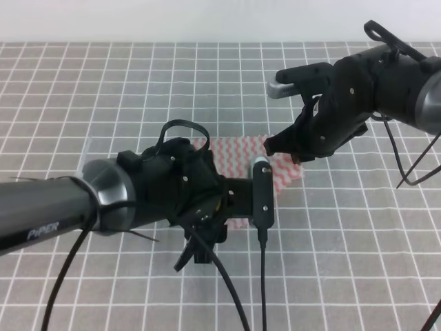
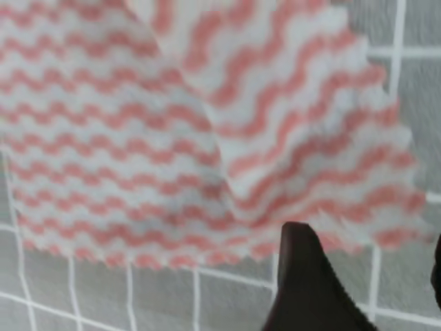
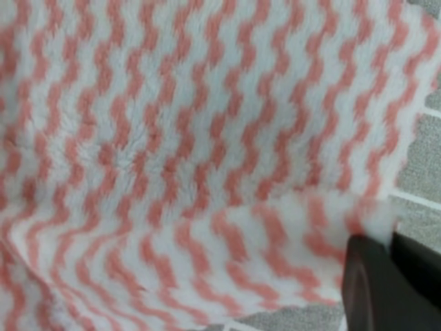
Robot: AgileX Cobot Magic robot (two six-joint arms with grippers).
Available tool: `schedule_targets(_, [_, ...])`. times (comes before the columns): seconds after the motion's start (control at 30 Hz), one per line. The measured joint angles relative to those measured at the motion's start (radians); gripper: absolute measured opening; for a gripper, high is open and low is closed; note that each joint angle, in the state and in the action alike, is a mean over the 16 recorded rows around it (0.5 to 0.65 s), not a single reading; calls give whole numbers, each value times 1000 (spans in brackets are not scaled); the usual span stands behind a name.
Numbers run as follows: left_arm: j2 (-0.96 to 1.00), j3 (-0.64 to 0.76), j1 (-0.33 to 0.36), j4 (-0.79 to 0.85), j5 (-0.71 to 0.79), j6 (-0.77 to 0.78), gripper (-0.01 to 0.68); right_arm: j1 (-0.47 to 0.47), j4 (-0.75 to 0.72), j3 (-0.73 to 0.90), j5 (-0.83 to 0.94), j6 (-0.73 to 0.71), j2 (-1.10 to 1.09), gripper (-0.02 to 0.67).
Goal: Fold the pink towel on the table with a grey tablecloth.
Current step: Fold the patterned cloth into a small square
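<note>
Nearest, low in the exterior high frame, the left arm (image 1: 62,210) runs in from the lower left edge, its dark wrist bulk covering the middle of the picture. The left gripper (image 1: 264,196) sits at the centre, over the lower part of the pink towel (image 1: 238,150). In the left wrist view one dark fingertip (image 2: 303,276) rises from the bottom edge, its tip at the towel's pinked lower hem; the other finger only shows as a sliver at the right border, so I cannot tell whether that tool is open or closed.

Beyond it, the towel lies at mid-frame on the table with a grey tablecloth (image 1: 103,89), one flap raised and doubled over itself, seen as a fold line in the left wrist view.

Farther back, from the upper right, the right arm (image 1: 406,83) reaches down. The right gripper (image 1: 272,146) meets the towel's right edge, and in the right wrist view its dark fingers (image 3: 375,276) are pinched on a lifted, turned-over corner of the cloth.
</note>
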Motion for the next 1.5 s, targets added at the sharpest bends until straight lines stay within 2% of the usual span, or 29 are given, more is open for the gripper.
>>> schedule_targets(0.7, [32,1,0,-56,-32,108,36,0,18,0,-1,0,1,-2])
schedule_targets(1.17, [51,1,0,57,-102,25,29,0,20,0,0,0,2,-2])
schedule_targets(1.5, [54,-2,0,75,-104,-4,9,0,18,0,-1,-1,3,-2])
